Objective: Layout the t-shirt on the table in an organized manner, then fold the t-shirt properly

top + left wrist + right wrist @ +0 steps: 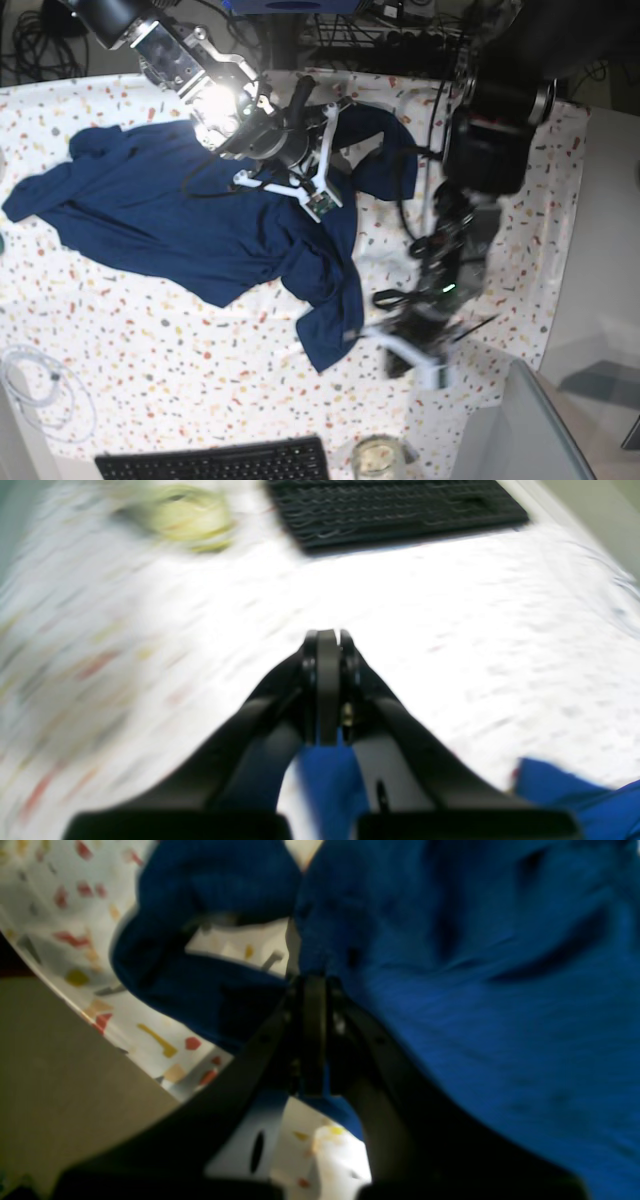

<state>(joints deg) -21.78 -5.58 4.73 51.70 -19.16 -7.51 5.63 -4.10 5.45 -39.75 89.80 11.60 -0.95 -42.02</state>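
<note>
Right claw pinching the shirt

The t-shirt is lying rumpled across the counter; the right claw is gripping blue fabric.

In the base view the t-shirt lies spread across the left and middle of the desk, one end hanging toward the near side. The right pincer sits over the shirt's far middle part. The left pincer is just right of the shirt's near end. A keyboard lies at the near edge, a jar right of it, a cable at near left.
</note>
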